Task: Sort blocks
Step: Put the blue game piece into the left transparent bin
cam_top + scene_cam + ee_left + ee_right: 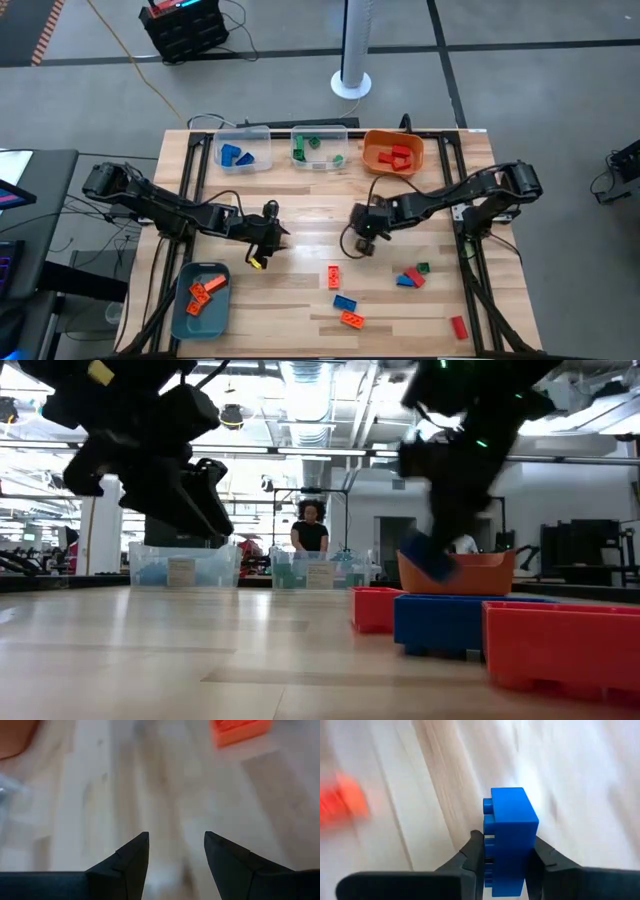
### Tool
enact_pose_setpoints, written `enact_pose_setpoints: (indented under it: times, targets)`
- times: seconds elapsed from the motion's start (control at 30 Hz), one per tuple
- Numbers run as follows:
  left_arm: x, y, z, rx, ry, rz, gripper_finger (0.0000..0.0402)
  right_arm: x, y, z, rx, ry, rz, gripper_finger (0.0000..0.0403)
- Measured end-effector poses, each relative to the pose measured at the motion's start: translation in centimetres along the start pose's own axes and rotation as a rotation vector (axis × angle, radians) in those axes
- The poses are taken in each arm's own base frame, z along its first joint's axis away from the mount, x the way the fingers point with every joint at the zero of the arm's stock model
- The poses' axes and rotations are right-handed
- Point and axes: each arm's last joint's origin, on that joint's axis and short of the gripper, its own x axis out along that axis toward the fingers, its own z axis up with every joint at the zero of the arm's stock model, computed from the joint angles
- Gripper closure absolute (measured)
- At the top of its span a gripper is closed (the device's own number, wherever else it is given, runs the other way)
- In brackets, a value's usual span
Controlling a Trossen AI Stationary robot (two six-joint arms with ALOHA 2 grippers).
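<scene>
My right gripper point(363, 240) hovers over the middle of the table, shut on a blue studded block point(510, 832), which also shows in the low view point(430, 563). My left gripper point(264, 240) is open and empty to its left, above bare wood point(176, 845). Loose blocks lie flat on the table: an orange one point(333, 276), a blue one point(345, 303), another orange one point(352, 319), a blue, red and green cluster point(411, 277), and a red one point(459, 326). My right gripper pinches the blue block between its two fingers point(476, 855), on the block's two opposite long sides point(492, 845). The fingers come from above, slanting down. The block is lifted clear of the table, its studded face turned sideways and its far end sticking out past the fingertips.
Along the far edge stand a clear bin with blue blocks point(243, 152), a clear bin with green blocks point(320, 148) and an orange bin with red blocks point(393, 153). A teal bin with orange blocks point(201, 298) sits near left. A person point(311, 532) stands beyond the table.
</scene>
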Motion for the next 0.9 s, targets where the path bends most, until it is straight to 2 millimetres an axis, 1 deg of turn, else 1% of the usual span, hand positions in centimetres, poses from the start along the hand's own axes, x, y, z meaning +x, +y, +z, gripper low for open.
enact_pose_setpoints:
  times: [0.13,0.23,0.4,0.57,0.7,0.9]
  targets:
    - [0.0,-0.1,0.5,-0.016,-0.058,-0.041,0.0217,-0.2,0.7,2.3,-0.014,-0.250,0.036,0.0303]
    - [0.0,0.0,1.0,-0.011,-0.110,-0.032,0.0217,-0.7,1.0,3.5,-0.026,-0.393,0.042,0.0303]
    - [-0.2,0.2,2.0,-0.028,-0.212,-0.015,0.0217,-1.9,2.3,5.2,-0.063,-0.619,0.116,0.0303]
    - [-0.3,0.5,2.6,-0.054,-0.272,-0.003,0.0217,-3.3,3.9,6.0,-0.137,-0.804,0.175,0.0303]
    - [-0.3,1.4,2.8,-0.112,-0.311,0.000,0.0217,-4.2,5.0,6.1,-0.194,-0.900,0.199,0.0303]
    - [-0.6,2.4,3.7,-0.158,-0.444,-0.095,0.0213,-5.1,5.7,6.3,-0.239,-0.998,0.212,0.0303]
